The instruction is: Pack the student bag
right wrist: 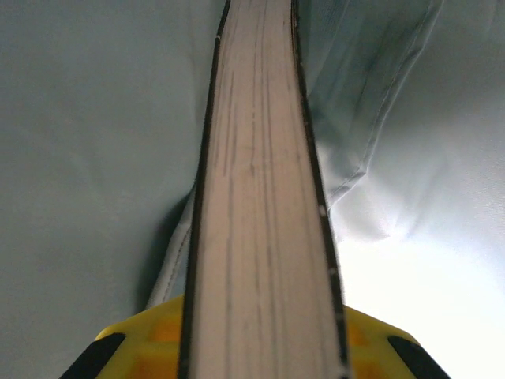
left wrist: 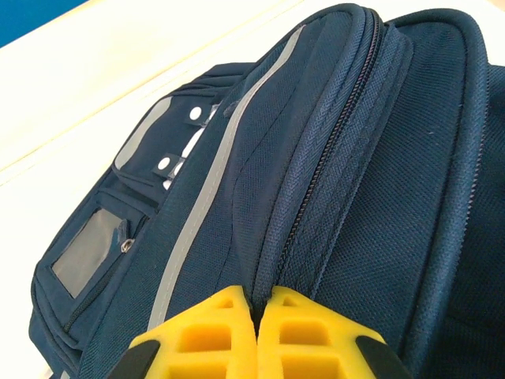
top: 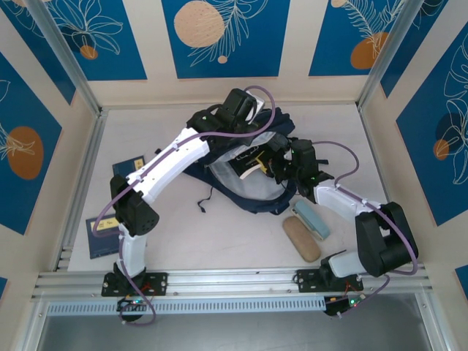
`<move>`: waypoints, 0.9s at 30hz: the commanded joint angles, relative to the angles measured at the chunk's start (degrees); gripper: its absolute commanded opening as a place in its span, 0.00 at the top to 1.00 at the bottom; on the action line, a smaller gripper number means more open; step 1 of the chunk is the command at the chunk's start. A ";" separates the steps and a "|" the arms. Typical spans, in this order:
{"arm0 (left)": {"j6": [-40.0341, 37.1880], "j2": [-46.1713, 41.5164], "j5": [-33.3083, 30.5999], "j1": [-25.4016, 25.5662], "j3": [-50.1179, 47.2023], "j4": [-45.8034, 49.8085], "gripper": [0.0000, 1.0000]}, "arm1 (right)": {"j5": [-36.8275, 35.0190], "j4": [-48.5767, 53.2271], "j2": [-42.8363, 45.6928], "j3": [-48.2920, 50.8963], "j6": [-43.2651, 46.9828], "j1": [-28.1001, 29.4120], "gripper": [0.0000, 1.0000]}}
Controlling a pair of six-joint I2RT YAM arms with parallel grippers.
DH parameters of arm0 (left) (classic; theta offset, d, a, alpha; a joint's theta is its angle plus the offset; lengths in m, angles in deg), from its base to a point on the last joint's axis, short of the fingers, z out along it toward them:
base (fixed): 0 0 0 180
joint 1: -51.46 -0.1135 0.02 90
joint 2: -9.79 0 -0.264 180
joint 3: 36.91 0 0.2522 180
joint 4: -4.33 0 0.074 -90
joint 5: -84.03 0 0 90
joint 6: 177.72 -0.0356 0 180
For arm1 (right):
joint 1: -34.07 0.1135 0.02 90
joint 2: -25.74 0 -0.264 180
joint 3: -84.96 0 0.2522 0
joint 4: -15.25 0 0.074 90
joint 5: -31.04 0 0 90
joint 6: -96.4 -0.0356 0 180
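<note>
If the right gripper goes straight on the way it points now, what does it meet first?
Probably the pale lining of the student bag: the right gripper holds a book edge-on inside the bag, and the book's far end would reach that fabric first. The depth is unclear.

A book (right wrist: 256, 197) stood edge-on between the fingers of the right gripper (right wrist: 256, 343), its pale page edge flanked by dark covers and running straight out past the fingertips. On the table (top: 219, 234), a pale blue case (top: 312, 219) lay near that gripper, to its right and closer to the rail (top: 234, 281). A tan case (top: 301, 239) lay just beside it, closer still to the rail. Well left of the left gripper (left wrist: 256, 332) lay two dark blue notebooks: one notebook (top: 131, 165) nearer it, the other notebook (top: 101, 238) farther off, by the rail.
</note>
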 commanded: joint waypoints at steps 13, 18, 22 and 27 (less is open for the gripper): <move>1.01 -5.30 -1.56 -0.09 -0.19 -7.81 1.00 | -0.47 -6.54 8.20 1.79 1.45 -0.24 1.00; 1.65 -5.21 -1.31 -0.08 -0.14 -8.25 1.00 | -1.47 -9.47 0.64 -0.63 0.20 1.06 1.00; 2.06 -5.21 -1.50 -0.10 -0.02 -8.35 1.00 | -4.10 -6.34 -4.91 -2.91 -2.43 1.13 1.00; 2.32 -5.06 -1.22 -0.10 0.06 -8.24 1.00 | -5.58 -8.24 -10.21 -4.24 -4.04 1.22 1.00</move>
